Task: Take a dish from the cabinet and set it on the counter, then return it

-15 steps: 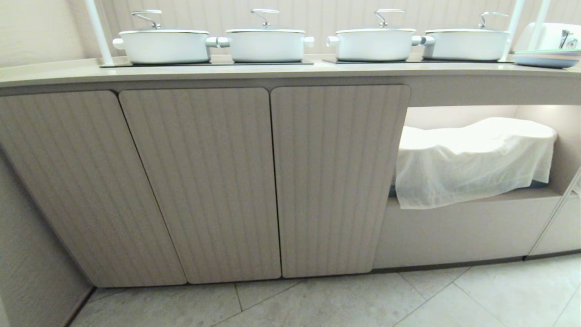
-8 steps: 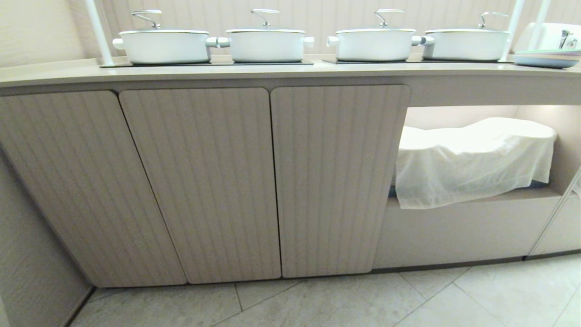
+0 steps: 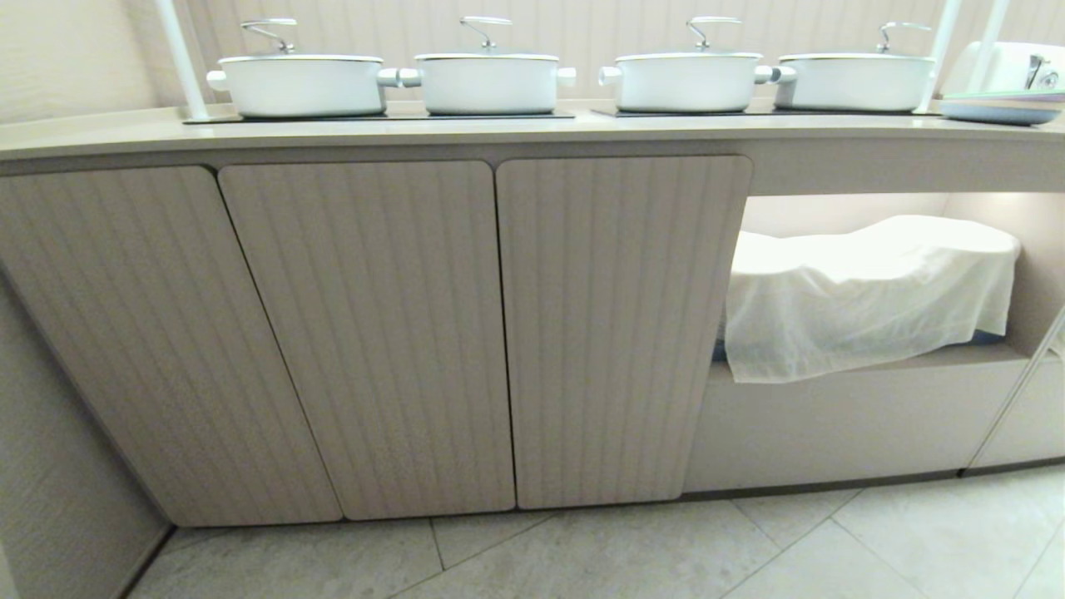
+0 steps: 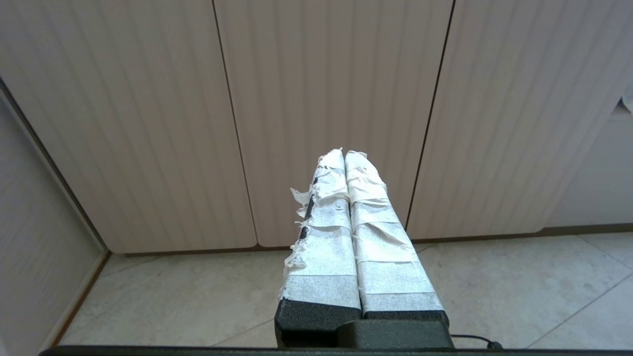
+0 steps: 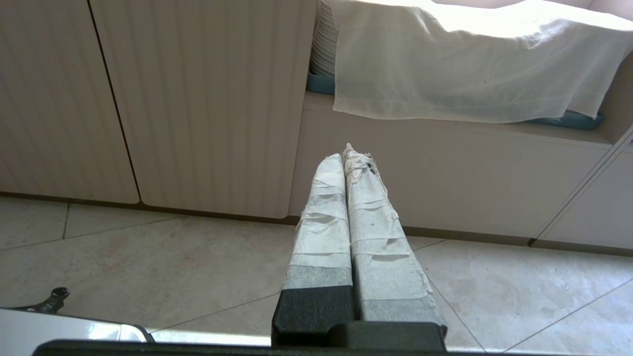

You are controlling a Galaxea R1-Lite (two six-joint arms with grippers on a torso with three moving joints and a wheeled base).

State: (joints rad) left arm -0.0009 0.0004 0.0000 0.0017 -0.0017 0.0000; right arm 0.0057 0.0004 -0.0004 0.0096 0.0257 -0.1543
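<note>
Altogether four pots [image 3: 299, 83], three doors [image 3: 374, 333].

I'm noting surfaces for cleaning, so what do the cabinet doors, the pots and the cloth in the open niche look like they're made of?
The cabinet doors look like matte beige wood-grain laminate or veneer with vertical fluting. The pots look like glossy white enamelled metal, with shiny metal lid handles. The cloth seems thin white woven fabric, slightly sheer, draping in soft folds. None of this is certain from looks alone.

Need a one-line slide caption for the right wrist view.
Right pincer shut and empty above the tiled floor, facing closed fluted doors and a white cloth draped over the open shelf.
</note>
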